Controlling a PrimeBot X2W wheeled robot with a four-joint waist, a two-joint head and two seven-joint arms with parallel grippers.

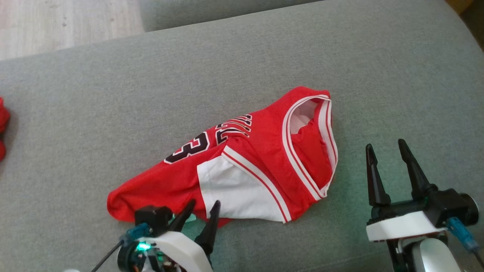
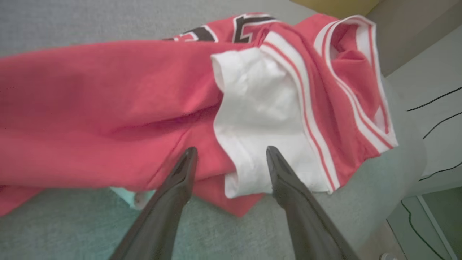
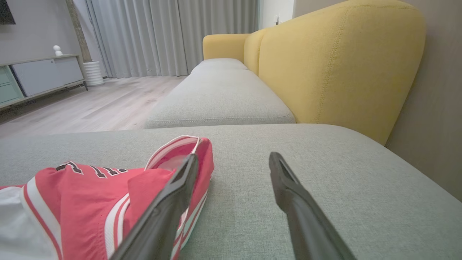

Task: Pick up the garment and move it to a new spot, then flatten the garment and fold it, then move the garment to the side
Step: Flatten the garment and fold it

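From the head: found the red garment crumpled mid-cushion on the grey sofa seat, long axis running lower left to upper right, white-trimmed opening pointing upper right. Saw the left gripper at its near edge, fingers parted, grasping nothing, and the right gripper spread wide over bare cushion just right of the cloth. From the left wrist: looked along parted fingers onto the white panel and red fold. From the right wrist: noted the garment low left beside one splayed finger, yellow backrest beyond.
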